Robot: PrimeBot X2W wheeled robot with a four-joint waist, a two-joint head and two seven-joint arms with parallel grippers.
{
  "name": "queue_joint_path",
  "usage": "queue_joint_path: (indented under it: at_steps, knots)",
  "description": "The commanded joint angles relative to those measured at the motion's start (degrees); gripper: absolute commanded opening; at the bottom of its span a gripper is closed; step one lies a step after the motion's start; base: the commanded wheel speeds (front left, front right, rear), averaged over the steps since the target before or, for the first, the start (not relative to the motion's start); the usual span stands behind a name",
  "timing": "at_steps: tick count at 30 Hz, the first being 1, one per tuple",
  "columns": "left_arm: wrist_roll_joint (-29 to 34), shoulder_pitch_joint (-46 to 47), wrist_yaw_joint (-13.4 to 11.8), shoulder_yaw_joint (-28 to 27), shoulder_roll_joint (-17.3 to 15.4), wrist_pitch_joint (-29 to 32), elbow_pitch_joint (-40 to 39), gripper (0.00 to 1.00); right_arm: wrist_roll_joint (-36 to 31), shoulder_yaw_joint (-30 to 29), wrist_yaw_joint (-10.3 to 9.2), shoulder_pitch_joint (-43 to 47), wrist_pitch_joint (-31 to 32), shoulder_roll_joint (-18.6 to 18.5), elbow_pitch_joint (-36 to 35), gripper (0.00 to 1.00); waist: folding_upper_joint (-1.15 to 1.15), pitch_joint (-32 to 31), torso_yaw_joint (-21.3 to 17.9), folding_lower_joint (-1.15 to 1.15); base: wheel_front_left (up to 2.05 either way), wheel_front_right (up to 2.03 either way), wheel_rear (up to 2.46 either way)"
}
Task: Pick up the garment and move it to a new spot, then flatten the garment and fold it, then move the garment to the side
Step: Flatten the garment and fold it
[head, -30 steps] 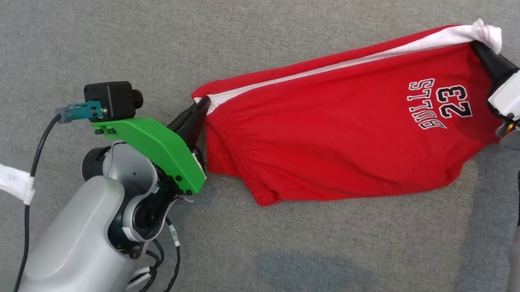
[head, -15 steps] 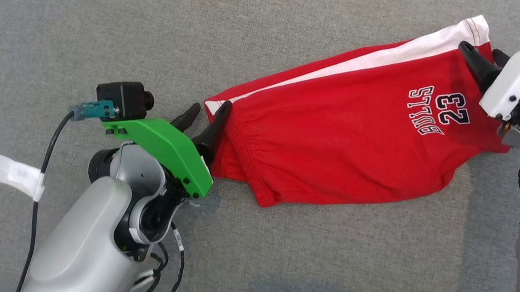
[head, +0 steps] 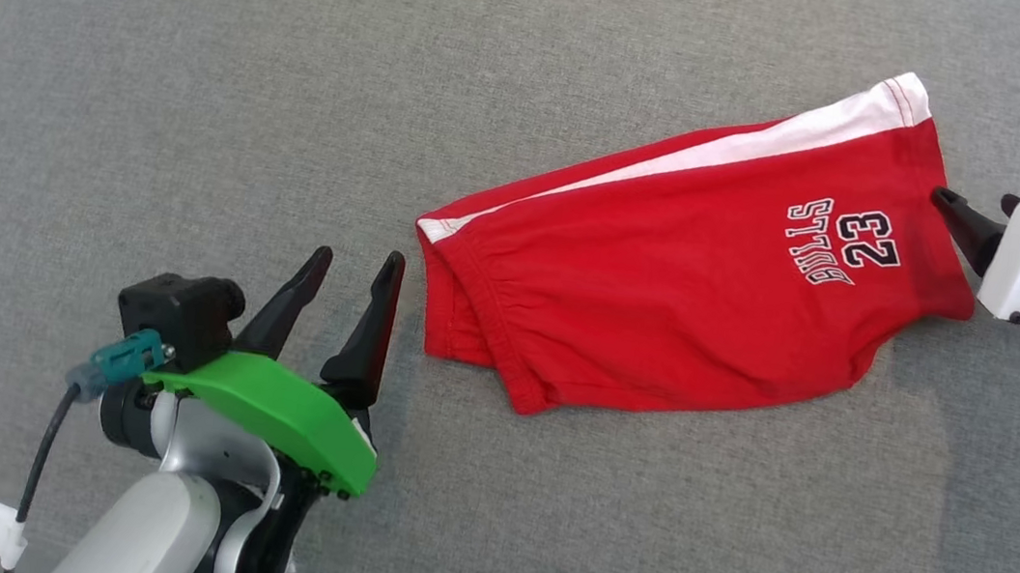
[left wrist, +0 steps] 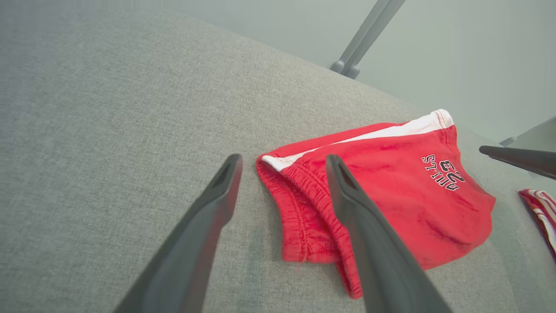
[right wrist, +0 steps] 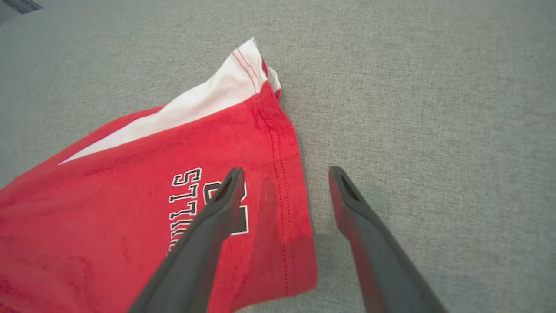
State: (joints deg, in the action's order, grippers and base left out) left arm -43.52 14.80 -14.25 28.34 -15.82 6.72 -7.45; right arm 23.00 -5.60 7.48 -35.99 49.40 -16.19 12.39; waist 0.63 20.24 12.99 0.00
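Left gripper (head: 359, 254): we see it nearest us, at the lower left, its fingers spread wide and holding nothing, the tips just short of the waistband.
Shorts (head: 666, 286): we find them lying free on the grey cloth surface (head: 205, 74), one leg laid over the other. The white stripe runs along the far edge and "BULLS 23" is printed near the hem.
Right gripper (head: 972, 197): we see it at the hem end, fingers wide apart and empty; its wrist view puts one finger over the hem and the other over bare surface.
Second cloth (left wrist: 538, 213): red and white, at the right edge of the left wrist view. We think it may be another garment, but too little shows.
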Motion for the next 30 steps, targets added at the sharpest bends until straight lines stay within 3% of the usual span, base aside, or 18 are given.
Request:
queue_joint_path:
  at_steps: [1, 7, 14, 15, 16, 21, 30]
  knots:
    - [2.28, -0.02, 0.74, 0.46, -1.15, -1.90, -0.04, 1.00, -0.94, -0.51, 0.02, 0.84, -0.64, -0.74, 0.30, 1.00, -0.63, 1.44, 1.96, 0.00, 0.00, 0.00, 0.00]
    - [5.41, 0.42, 3.15, 1.39, -0.33, -9.04, 2.93, 1.00, -2.77, -3.14, 0.02, -0.32, -0.92, -0.39, 3.75, 1.00, -0.63, 3.55, 5.49, 0.00, 0.00, 0.00, 0.00]
    - [6.17, 0.27, 6.19, 2.30, 0.85, -14.85, 9.70, 1.00, -1.05, -6.59, 0.02, -0.43, 0.16, 2.47, 9.13, 1.00, -0.63, 4.14, 8.21, 0.00, 0.00, 0.00, 0.00]
    - [7.09, 0.57, 6.76, 2.80, 0.38, -15.53, 11.08, 1.00, 0.19, -6.08, 0.03, -0.27, 0.46, 3.21, 9.33, 0.35, -0.63, 4.00, 8.40, 0.00, 0.00, 0.00, 0.00]
    - [6.66, 0.67, 7.42, 2.74, 0.73, -16.64, 12.02, 1.00, 1.86, -5.86, 0.05, 0.11, 0.96, 4.04, 9.50, 0.00, -0.63, 3.66, 8.45, 0.00, 0.00, 0.00, 0.00]
    - [5.40, -1.57, 9.12, 1.62, 1.01, -19.46, 17.91, 1.00, 9.28, -8.25, 0.01, 3.57, 2.05, 4.69, 8.07, 0.00, -0.63, -0.06, 7.20, 0.00, 0.00, 0.00, 0.00]
    - [4.31, -9.51, 11.39, -2.17, -1.25, -21.69, 24.28, 1.00, 16.61, -13.08, -0.02, 16.15, 0.67, 6.91, 1.60, 0.00, -0.63, -10.66, 1.11, 0.00, 0.00, 0.00, 0.00]
